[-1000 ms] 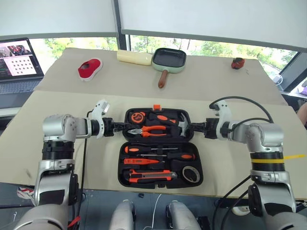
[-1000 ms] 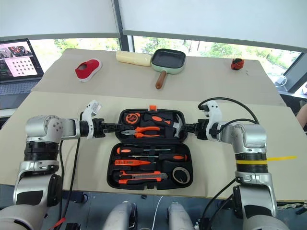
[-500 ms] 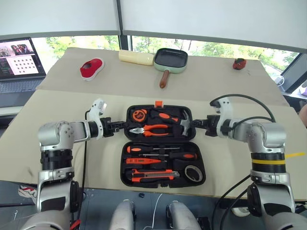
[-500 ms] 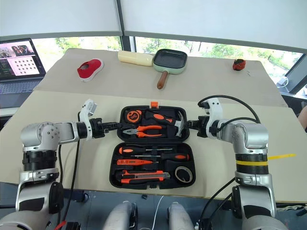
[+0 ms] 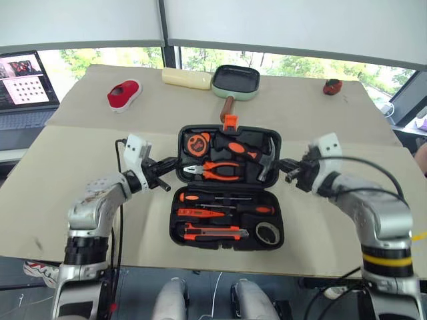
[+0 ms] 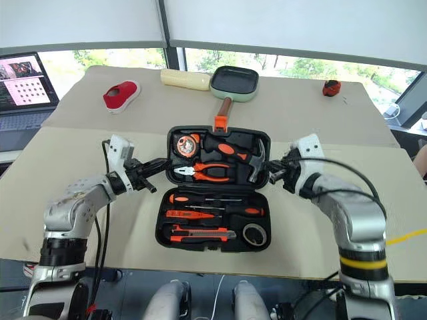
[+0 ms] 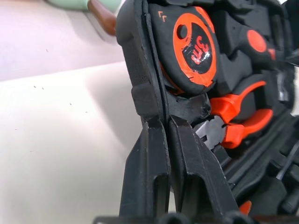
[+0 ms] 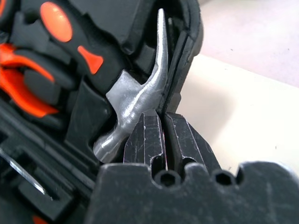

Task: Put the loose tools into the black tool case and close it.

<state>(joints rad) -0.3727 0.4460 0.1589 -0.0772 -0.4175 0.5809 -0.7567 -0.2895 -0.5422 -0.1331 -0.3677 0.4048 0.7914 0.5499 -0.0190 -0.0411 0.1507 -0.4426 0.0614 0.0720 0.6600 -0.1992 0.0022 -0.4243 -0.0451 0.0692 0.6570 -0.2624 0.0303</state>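
Note:
The black tool case [image 5: 175, 227] lies open on the table in front of me, its lid [image 5: 184, 135] tilted up off the table. In the base lie two screwdrivers [image 5: 213, 198], a slim orange tester pen [image 5: 200, 213], the utility knife [image 5: 213, 233] and the black tape roll [image 5: 267, 232]. My left gripper [image 5: 172, 167] is shut on the lid's left edge [image 7: 140, 88]. On the opposite side my right gripper [image 5: 281, 165] is shut on the lid's right edge [image 8: 180, 79], next to the hammer head [image 8: 140, 93].
Pliers [image 5: 217, 171], a tape measure [image 5: 195, 142] and the hammer sit in the lid. Behind the case lie a green frying pan [image 5: 235, 83], a pale block [image 5: 185, 78] and a red object [image 5: 124, 94]. A laptop [image 5: 25, 83] stands far left, a small red item [image 5: 331, 86] far right.
Both grippers have closed on the lid's side edges and pulled up and back toward me. The lid has risen from flat on the table to tilted up.

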